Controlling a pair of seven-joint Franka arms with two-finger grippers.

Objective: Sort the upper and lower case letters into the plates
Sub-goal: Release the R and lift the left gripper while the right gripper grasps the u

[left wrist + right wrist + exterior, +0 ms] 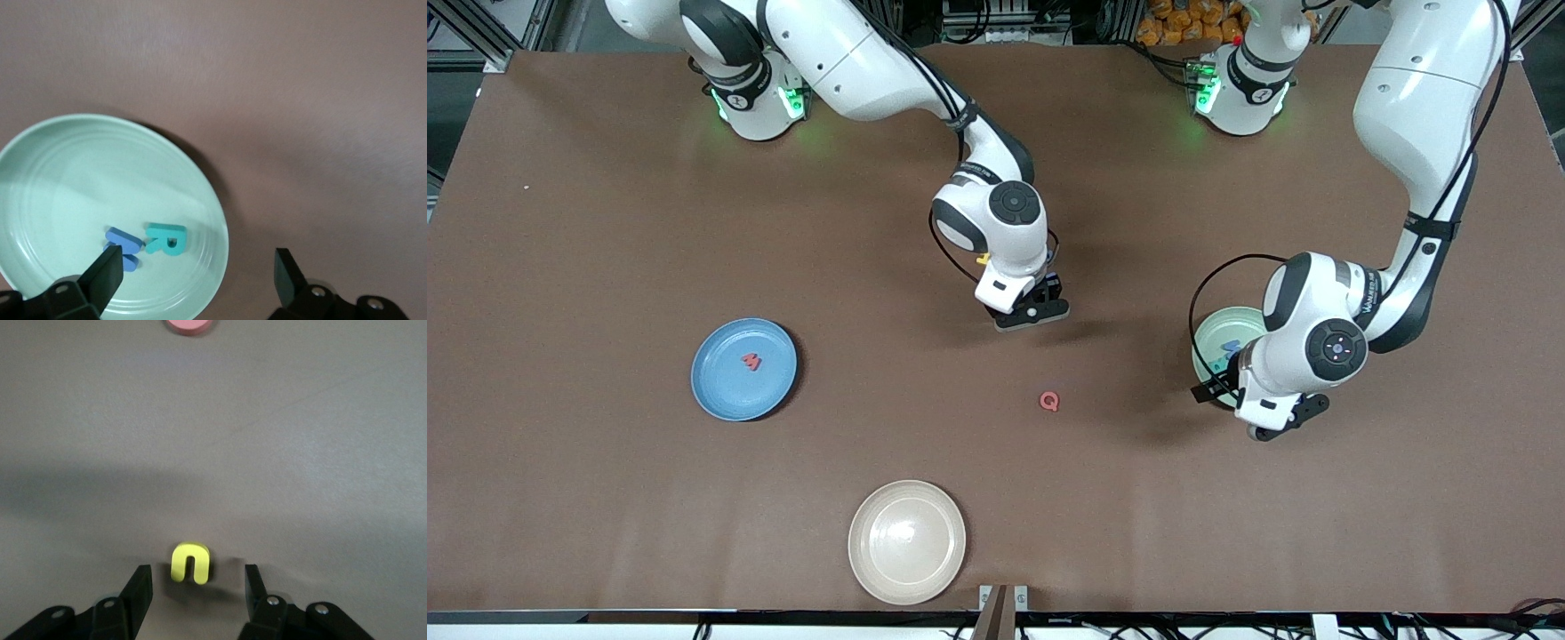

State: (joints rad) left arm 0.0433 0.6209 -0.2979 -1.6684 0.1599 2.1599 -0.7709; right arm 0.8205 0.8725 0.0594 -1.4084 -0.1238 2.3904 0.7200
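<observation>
Table (605, 222): brown surface carrying three plates and loose toy letters.
Left arm: reaches from its base down to the mint green plate (1209, 342), its wrist covering part of that plate in the front view.
Right arm: reaches from its base to the middle of the table.
Blue plate (720, 391): toward the right arm's end, well apart from both grippers, with a red w (751, 361) lying in it.
Cream-white plate (907, 542): nearest the front camera, apart from both grippers.
Left gripper (197, 270): hangs over the mint green plate's (60, 173) rim, fingers spread wide, gripping nothing.
Right gripper (197, 587): low at the table, fingers partly apart, either side of the yellow u (190, 563) without touching it.
Teal R (165, 239): in the mint green plate, under the left gripper, just beside a blue letter (124, 245) partly hidden by one finger.
Red Q (1049, 401): on the bare table, nearer the front camera than the right gripper.
</observation>
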